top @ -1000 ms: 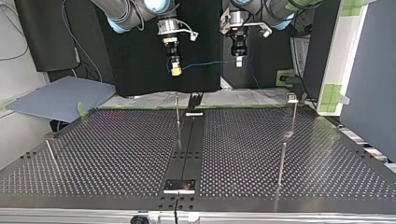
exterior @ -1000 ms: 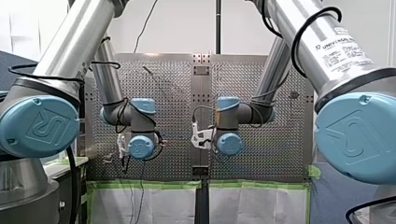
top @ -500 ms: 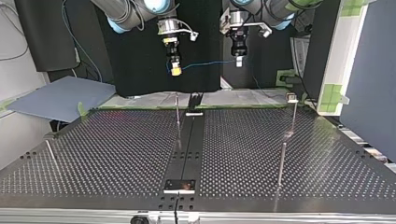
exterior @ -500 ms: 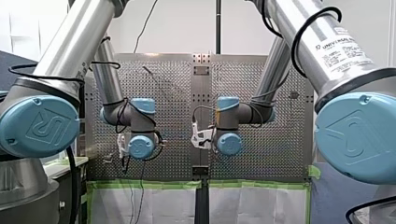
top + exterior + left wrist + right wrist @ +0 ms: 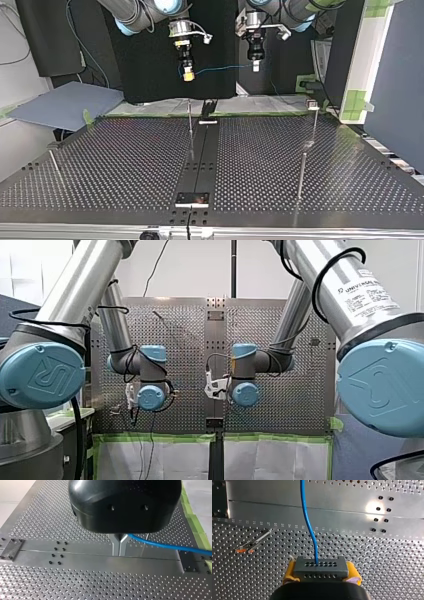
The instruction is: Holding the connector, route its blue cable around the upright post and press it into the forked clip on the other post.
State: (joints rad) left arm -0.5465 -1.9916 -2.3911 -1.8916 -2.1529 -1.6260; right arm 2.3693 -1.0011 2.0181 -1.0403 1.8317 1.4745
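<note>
High beyond the upright post (image 5: 190, 120), my right gripper (image 5: 188, 76), the nearer one, is clamping the grey connector (image 5: 321, 567); its blue cable (image 5: 220, 68) is running level, sideways, to my left gripper (image 5: 255, 67), which is pinching it.

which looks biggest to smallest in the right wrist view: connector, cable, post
1. connector: covers the most area, though it is nearest the camera, so its true size is unsure.
2. cable: the longest, but thin.
3. post: short and thin, farther off.
</note>
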